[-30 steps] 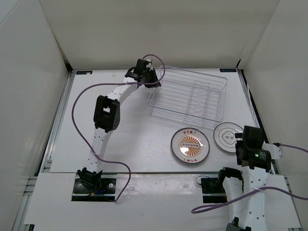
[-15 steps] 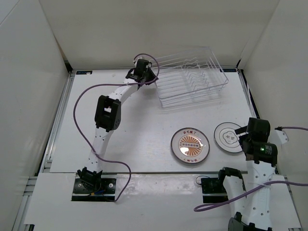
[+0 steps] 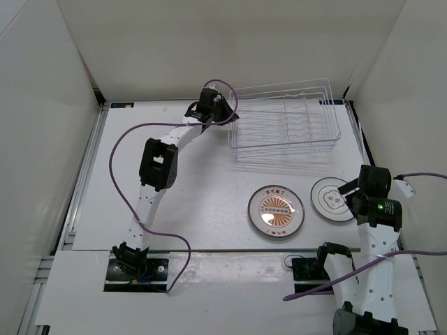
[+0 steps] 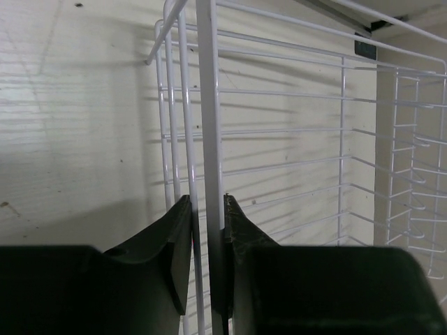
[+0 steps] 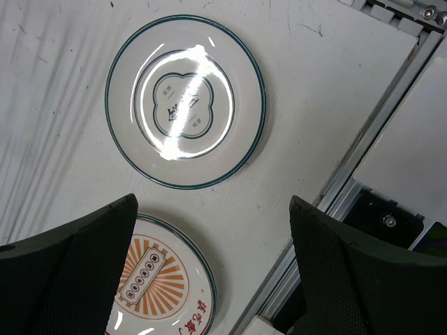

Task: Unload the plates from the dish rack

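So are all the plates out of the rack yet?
Looks done: the orange sunburst round plate and the white round plate with thin dark rings lie flat on the table, and the white wire dish rack looks empty. In hand: the left fingers pinch a rack wire. The right fingers hang open. To do: probably letting go.

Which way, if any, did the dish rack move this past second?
Yes: dish rack went away from the orange plate, toward the back wall and right, left claw gripping it.
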You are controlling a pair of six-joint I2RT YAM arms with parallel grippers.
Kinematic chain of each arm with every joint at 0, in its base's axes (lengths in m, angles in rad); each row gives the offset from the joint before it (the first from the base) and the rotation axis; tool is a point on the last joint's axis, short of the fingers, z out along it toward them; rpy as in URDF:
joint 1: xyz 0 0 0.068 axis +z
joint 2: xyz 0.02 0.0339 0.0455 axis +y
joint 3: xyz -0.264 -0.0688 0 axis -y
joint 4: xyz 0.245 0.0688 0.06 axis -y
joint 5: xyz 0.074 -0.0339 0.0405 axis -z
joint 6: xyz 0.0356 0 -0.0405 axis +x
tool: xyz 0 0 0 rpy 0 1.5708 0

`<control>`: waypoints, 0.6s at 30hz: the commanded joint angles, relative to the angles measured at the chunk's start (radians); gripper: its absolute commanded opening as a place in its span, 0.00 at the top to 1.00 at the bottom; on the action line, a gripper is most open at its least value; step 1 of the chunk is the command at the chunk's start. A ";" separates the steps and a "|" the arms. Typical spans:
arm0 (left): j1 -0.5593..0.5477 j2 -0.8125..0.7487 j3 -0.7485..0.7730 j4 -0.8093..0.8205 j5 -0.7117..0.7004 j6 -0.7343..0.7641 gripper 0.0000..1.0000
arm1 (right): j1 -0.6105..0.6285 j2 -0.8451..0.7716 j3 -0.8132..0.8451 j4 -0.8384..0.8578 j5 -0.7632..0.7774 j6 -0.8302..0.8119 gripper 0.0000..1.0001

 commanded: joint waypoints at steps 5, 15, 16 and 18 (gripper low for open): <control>-0.046 0.045 0.034 -0.041 0.086 -0.023 0.93 | -0.011 0.002 0.018 0.042 0.005 -0.043 0.10; -0.057 0.039 -0.013 0.009 -0.012 -0.173 0.73 | -0.015 -0.011 0.020 0.046 0.017 -0.055 0.10; -0.058 0.037 -0.015 0.016 -0.021 -0.188 0.70 | -0.015 -0.012 0.020 0.049 0.017 -0.061 0.10; -0.063 0.042 -0.004 0.025 -0.054 -0.227 0.69 | -0.018 -0.012 0.024 0.049 0.017 -0.067 0.10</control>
